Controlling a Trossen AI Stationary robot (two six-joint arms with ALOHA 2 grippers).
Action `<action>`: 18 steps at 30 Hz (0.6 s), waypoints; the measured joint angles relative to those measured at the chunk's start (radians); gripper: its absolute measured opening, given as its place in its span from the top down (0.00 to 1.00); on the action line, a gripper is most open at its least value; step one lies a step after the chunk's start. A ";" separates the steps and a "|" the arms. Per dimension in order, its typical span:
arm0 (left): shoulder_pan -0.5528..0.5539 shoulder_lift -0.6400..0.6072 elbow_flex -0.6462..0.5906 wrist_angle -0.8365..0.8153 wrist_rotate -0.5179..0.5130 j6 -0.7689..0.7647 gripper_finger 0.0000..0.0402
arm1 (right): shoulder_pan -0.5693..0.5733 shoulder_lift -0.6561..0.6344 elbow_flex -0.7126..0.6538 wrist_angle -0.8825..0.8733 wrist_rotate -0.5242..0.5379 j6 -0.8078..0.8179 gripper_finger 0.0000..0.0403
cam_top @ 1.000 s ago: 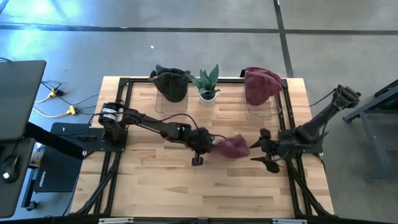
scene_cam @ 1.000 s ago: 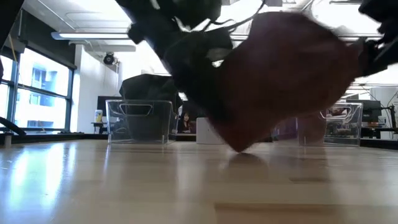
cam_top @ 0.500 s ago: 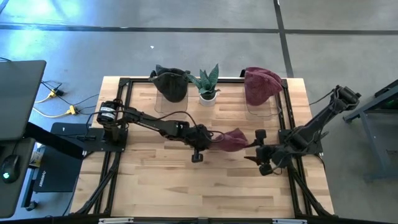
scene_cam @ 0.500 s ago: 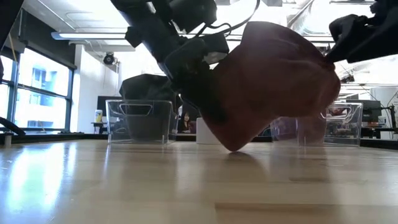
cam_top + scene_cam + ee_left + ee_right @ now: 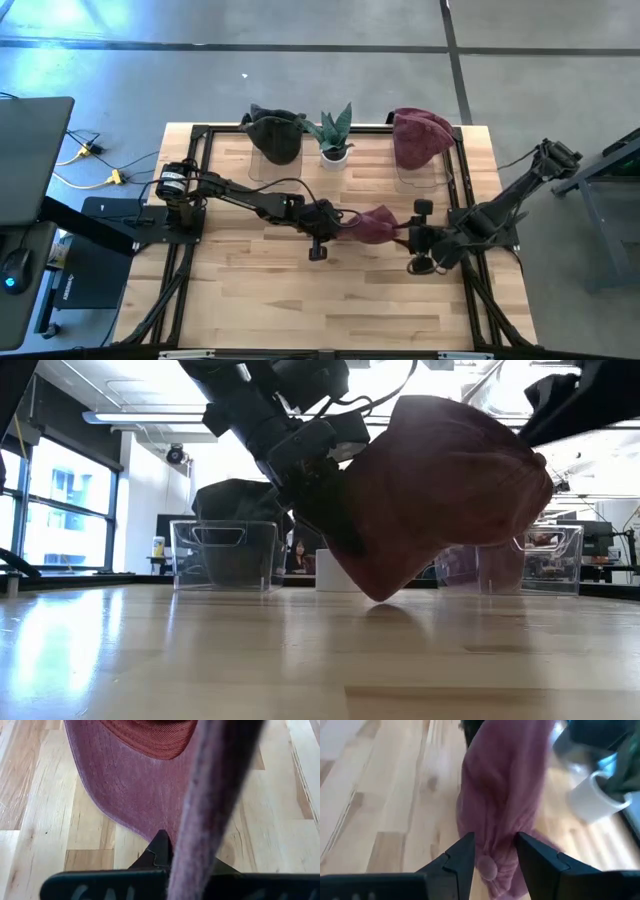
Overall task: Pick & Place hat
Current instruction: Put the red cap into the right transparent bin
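Observation:
A maroon hat point(image 5: 375, 225) hangs between the two arms over the middle of the table, and its lowest part point(image 5: 380, 595) is just above the wood. My left gripper point(image 5: 343, 224) is shut on the hat's left end. My right gripper point(image 5: 408, 238) is open at the hat's right end. Its fingers point(image 5: 465, 855) stand on either side of the bunched crown with its button point(image 5: 488, 868). I cannot tell whether they touch it. My left gripper pinches the hat by its brim edge point(image 5: 187, 845) between its two fingers. It slants down from the table's left. The brim stands on edge in the hold, and the crown point(image 5: 150, 735) reaches away beyond the fingers. The hat is lifted clear of the table.
Along the far edge stand a clear bin of dark hats point(image 5: 275, 140), a plant in a white pot point(image 5: 335, 140) and a clear bin of maroon hats point(image 5: 420, 140). Black frame rails point(image 5: 195, 200) run down both sides. Bare wood point(image 5: 330, 300) lies toward the near edge.
My right gripper has moved toward the table's left and far edge, up to the hat's right end, and has turned so that its fingers straddle the crown. My left gripper has carried the hat a little toward the far edge.

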 joint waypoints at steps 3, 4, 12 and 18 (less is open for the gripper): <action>0.000 0.000 0.000 0.000 0.000 0.000 1.00 | -0.041 0.014 -0.048 0.055 -0.084 0.011 0.66; 0.000 0.000 0.000 0.001 0.001 0.000 1.00 | -0.055 0.022 -0.065 0.090 -0.124 -0.007 0.66; -0.001 0.000 0.000 0.020 0.000 0.000 1.00 | -0.110 0.053 -0.115 0.289 -0.372 -0.121 0.68; -0.001 0.000 0.000 0.023 0.000 0.000 1.00 | -0.126 0.031 -0.113 0.309 -0.452 -0.007 0.69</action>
